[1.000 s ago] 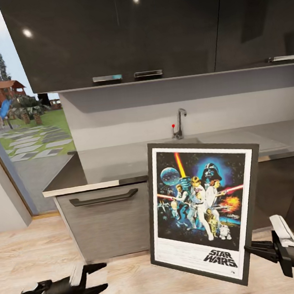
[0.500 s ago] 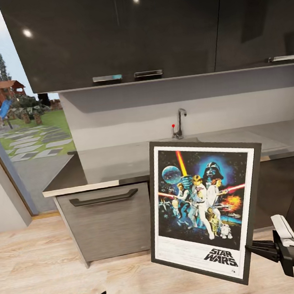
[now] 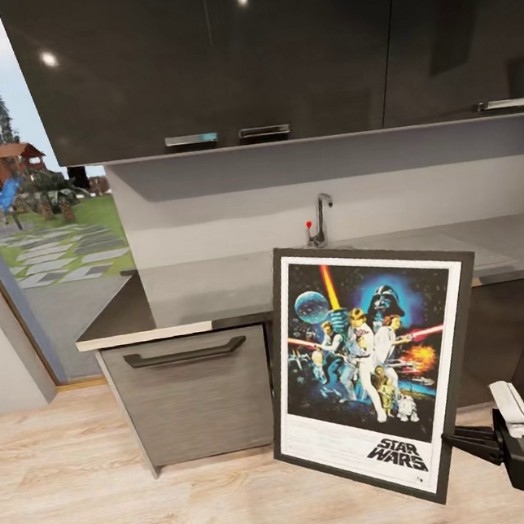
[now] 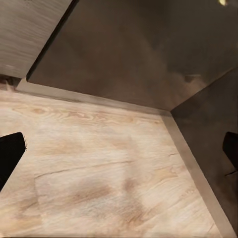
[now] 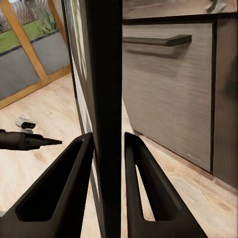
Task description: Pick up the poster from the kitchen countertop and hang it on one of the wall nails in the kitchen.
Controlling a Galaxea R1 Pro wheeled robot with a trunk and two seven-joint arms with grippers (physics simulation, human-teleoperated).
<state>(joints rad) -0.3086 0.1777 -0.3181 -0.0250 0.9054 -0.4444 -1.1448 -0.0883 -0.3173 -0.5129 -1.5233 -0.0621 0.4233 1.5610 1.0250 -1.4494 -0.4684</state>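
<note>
Poster (image 3: 374, 371) in a thin black frame hangs in the air in front of the dark grey cabinets, tilted so that its top leans toward the tap (image 3: 319, 220) and its lower right corner dips lowest. It carries dark blue artwork inside a white border, with the black "STAR WARS" logo near the bottom. Its upper edge overlaps the front lip of the kitchen countertop (image 3: 192, 291) as the head camera sees it, just below the tap; the rest of it covers the cabinet fronts and part of the wooden floor (image 3: 76, 481).

The right gripper (image 3: 454, 441) holds the poster at its lower right edge, the black fingers reaching in from the side away from the drawer handle (image 3: 185, 353). In the right wrist view the gripper (image 5: 108, 148) clamps the frame edge-on: one finger at each face of the poster's dark edge (image 5: 106, 74), with a thin gap showing beside the right-hand one. Beyond it, the grey drawer front with its dark handle (image 5: 156, 40) stands near, and the left arm (image 5: 25, 139) lies low over the floor.

In the left wrist view the left gripper (image 4: 124, 153) is spread wide, its dark fingertips (image 4: 10, 156) at opposite margins with only floorboards (image 4: 99, 173) and cabinet base between them.
</note>
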